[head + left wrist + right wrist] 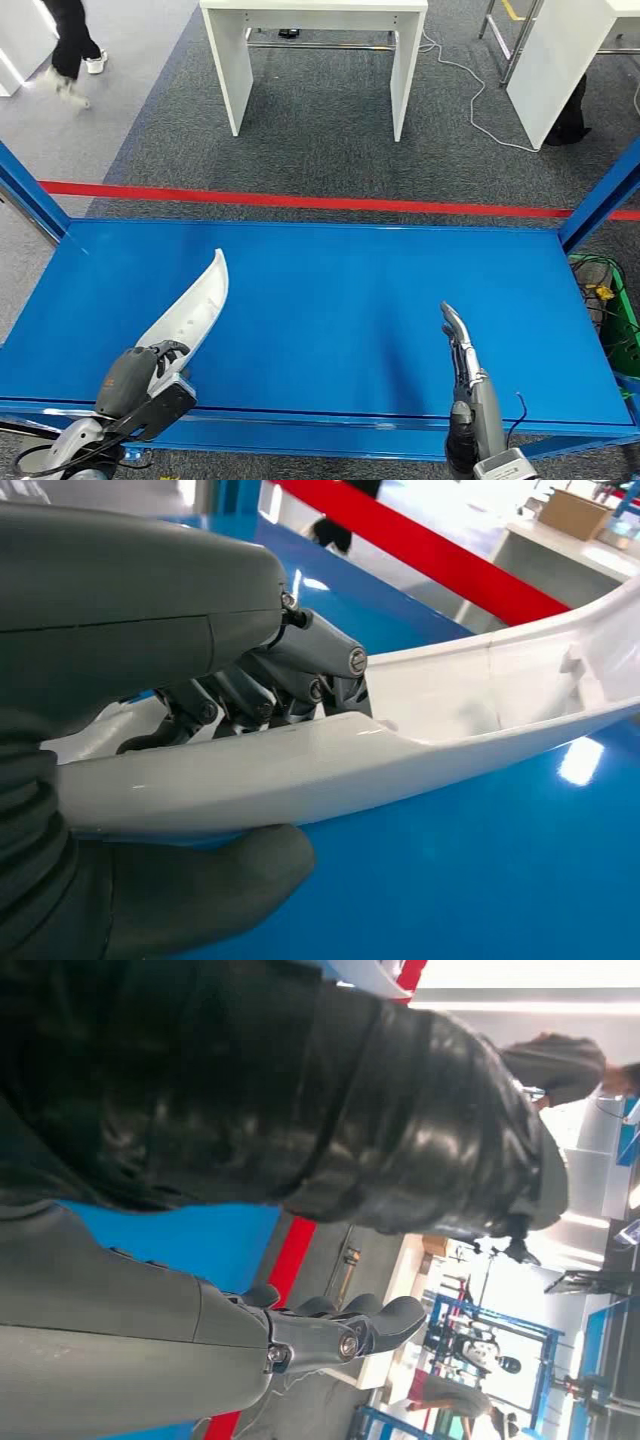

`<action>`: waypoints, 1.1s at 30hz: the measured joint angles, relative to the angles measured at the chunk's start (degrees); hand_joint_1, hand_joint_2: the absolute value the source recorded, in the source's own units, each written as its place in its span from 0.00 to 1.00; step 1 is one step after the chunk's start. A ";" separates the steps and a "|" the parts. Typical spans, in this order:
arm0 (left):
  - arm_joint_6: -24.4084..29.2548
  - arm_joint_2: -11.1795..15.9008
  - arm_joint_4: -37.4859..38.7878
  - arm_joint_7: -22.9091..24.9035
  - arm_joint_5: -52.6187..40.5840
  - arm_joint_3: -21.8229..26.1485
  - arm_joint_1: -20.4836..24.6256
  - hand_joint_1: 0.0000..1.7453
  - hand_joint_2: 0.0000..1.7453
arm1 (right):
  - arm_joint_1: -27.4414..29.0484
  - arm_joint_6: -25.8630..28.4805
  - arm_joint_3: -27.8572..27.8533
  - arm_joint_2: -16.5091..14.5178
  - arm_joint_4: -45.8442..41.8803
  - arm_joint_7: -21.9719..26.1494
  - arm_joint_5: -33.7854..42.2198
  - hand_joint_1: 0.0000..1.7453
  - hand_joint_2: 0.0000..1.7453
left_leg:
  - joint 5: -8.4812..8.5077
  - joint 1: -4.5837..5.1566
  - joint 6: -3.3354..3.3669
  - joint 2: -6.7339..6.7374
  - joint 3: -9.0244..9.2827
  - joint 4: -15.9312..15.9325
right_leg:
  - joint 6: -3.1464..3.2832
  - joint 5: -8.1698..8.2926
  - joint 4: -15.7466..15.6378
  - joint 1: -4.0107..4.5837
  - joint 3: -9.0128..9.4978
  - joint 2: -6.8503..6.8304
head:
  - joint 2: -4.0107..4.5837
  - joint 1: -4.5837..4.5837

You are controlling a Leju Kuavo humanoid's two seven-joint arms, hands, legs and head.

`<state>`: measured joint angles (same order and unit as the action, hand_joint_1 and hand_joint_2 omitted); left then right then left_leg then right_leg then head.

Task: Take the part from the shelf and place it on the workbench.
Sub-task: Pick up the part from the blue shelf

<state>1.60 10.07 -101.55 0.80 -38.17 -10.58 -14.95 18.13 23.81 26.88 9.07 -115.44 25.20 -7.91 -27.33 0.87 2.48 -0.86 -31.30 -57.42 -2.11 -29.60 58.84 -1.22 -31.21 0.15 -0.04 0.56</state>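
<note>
The part is a long, curved white plastic shell [198,305] lying over the left side of the blue workbench [362,290]. My left hand [147,375] grips its near end. In the left wrist view the dark fingers [302,680] curl into the hollow of the shell [423,730] while the thick thumb [219,890] presses from underneath. My right hand [462,350] hovers over the bench's right front area, fingers straight and holding nothing; its fingers [355,1330] also appear in the right wrist view.
A red line [302,201] runs across the grey carpet behind the bench. A white table [317,50] stands beyond it, another white unit [558,60] at the back right. A person [72,45] walks at far left. Green gear [615,310] sits right of the bench.
</note>
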 joint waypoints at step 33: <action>-16.20 4.90 -21.37 -15.09 49.21 1.68 -2.95 1.00 1.00 | 1.71 3.72 -0.10 0.31 0.65 2.30 0.61 0.00 0.00 | -1.03 -0.71 -0.66 0.73 3.58 2.55 | 0.69 0.51 2.67 0.96 -4.74 -0.27 | 0.00 0.25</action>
<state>-14.60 14.96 -122.91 -14.29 11.04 -8.90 -17.90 19.84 27.53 26.79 9.38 -114.79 27.50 -7.30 -28.36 0.17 1.82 -0.13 -27.72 -54.86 -1.42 -29.09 61.51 -0.26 -35.94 -0.12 -0.04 0.80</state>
